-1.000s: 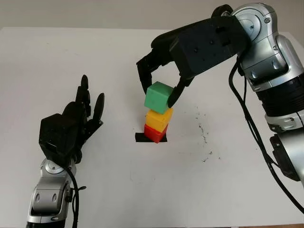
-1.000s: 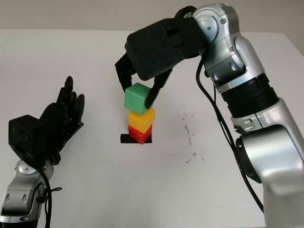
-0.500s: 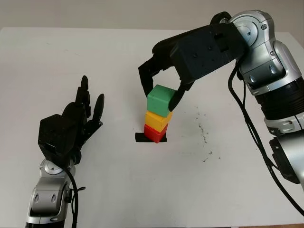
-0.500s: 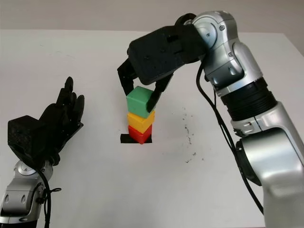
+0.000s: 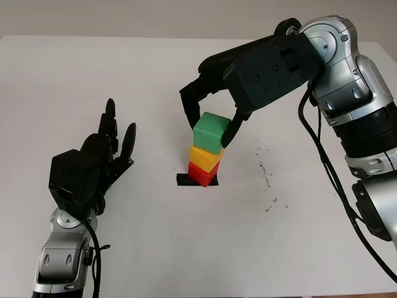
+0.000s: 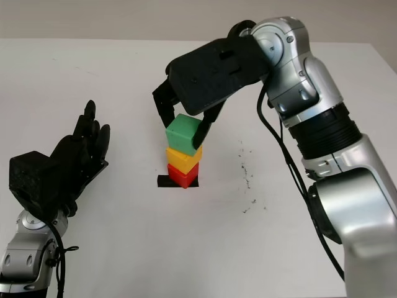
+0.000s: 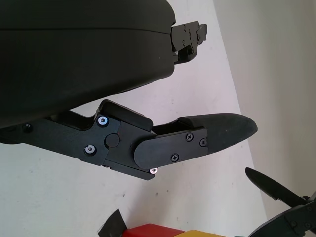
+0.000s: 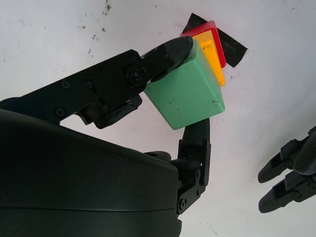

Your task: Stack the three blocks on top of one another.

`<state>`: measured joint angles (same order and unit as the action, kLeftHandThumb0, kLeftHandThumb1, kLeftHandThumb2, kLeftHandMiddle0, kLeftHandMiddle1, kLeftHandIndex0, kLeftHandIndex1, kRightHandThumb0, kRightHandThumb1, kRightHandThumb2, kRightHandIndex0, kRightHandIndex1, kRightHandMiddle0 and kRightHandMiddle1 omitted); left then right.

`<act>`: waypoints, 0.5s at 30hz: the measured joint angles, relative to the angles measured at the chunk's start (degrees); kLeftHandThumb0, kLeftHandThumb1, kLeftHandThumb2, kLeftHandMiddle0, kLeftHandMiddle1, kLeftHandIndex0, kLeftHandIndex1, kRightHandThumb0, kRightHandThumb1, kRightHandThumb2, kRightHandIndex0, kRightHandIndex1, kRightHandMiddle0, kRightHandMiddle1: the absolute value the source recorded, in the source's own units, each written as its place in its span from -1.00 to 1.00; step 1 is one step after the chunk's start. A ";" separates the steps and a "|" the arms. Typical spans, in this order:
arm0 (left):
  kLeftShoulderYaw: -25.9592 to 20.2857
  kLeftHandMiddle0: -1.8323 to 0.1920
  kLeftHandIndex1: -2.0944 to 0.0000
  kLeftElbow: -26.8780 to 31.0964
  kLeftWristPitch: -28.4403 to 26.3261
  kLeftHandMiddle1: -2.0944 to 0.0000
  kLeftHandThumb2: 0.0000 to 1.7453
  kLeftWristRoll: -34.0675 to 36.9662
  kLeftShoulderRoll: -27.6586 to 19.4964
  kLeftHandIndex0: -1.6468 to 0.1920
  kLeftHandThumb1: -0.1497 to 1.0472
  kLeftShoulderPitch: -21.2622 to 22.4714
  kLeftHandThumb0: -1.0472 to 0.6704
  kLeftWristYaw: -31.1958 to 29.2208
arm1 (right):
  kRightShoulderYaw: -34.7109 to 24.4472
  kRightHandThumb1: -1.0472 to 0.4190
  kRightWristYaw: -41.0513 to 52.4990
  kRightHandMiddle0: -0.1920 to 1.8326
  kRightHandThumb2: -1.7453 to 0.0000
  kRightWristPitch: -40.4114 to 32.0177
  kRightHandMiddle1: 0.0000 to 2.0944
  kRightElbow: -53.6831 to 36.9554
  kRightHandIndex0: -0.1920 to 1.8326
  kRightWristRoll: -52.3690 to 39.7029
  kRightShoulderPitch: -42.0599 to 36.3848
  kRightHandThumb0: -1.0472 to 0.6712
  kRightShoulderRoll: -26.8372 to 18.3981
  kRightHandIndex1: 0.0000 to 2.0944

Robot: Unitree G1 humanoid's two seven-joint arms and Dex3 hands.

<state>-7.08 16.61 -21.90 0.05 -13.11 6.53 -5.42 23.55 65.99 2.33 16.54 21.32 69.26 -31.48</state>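
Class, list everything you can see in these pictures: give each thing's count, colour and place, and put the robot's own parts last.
green block: 1, green, top of the stack, gripped by the right hand
yellow block: 1, yellow, middle of the stack
red block: 1, red, bottom, on the tape
tape patch: 1, black, under the stack
table: 1, white, dark specks right of the stack
right hand: 1, black, over the stack
left hand: 1, black, open, left of the stack
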 measured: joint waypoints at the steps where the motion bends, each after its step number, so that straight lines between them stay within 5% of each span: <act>1: 0.00 1.00 1.00 0.00 -0.02 0.98 -0.28 0.02 0.00 1.00 1.00 0.00 -0.70 0.00 | 0.00 -0.82 -0.02 -0.45 0.94 0.00 0.56 0.00 -0.51 -0.03 -0.01 -0.28 0.00 -0.96; 15: 0.02 1.00 1.00 0.00 -0.14 0.97 -0.28 -0.34 0.00 1.00 1.00 0.00 -0.70 0.03 | -0.26 -0.84 -0.78 -0.51 0.94 -0.41 0.57 -0.01 -0.51 -1.21 -0.99 -0.28 0.01 -0.96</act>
<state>-7.06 16.61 -22.05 -0.29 -13.11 6.53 -5.39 23.29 65.21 1.92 16.52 20.11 68.27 -31.47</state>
